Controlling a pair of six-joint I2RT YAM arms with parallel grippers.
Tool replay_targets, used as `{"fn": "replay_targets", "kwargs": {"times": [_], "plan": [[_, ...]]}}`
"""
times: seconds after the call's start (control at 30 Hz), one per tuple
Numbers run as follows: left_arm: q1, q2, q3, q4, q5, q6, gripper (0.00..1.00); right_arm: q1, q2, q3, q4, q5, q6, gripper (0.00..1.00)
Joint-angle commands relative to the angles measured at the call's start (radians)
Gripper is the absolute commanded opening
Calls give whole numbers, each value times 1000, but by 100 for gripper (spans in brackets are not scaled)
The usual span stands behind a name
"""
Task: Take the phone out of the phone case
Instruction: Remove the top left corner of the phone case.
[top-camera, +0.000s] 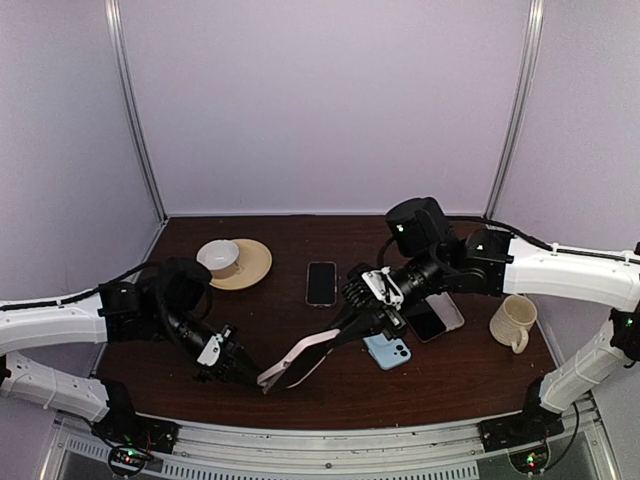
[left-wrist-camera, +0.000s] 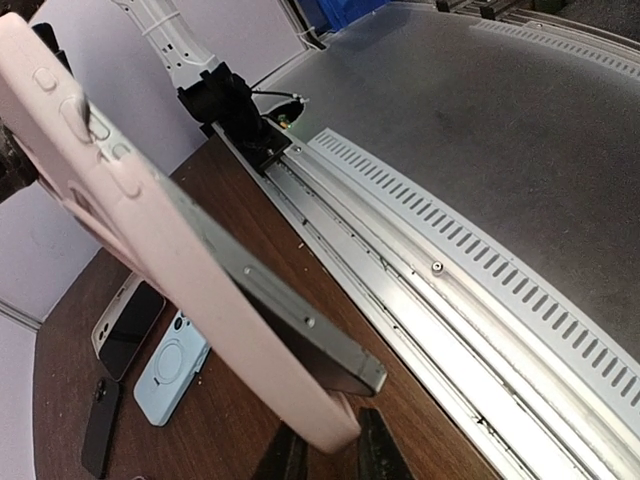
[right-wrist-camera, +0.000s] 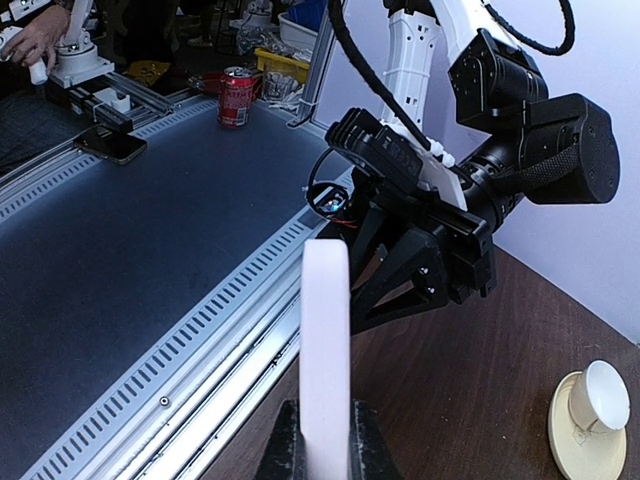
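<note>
Held in the air: pale pink phone case (top-camera: 300, 358), tilted, over the dark brown wooden table (top-camera: 440, 380), between the two arms. The left gripper (top-camera: 260, 382) is clamped tight on the case's low corner, and the right gripper (top-camera: 342, 336) is pinched closed on its upper end. The grey metal-edged phone (left-wrist-camera: 290, 308) sits in the case, its corner near the left fingers (left-wrist-camera: 378, 452) standing proud of the rim.

The pale pink phone case (left-wrist-camera: 170, 250) hangs tilted above the surface, running from upper left to bottom centre of the left wrist view. The grey-edged phone (left-wrist-camera: 295, 315) sits inside, its lower corner lifted clear.
</note>
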Motion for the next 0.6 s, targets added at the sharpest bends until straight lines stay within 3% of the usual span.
{"fn": "replay_targets", "kwargs": {"times": [0.0,0.2,0.33,0.57], "plan": [[-11,-27,18,44,-20,26,22,10,-13,26,49,-11,-15,0],[-11,-76,-14,96,-100,21,48,2,-88,-16,65,93,-27,0],[-10,-105,-30,138,-130,-1,60,-10,-142,-52,70,149,-24,0],[9,-156,-55,228,-275,-31,62,-14,-272,-225,347,398,59,0]]}}
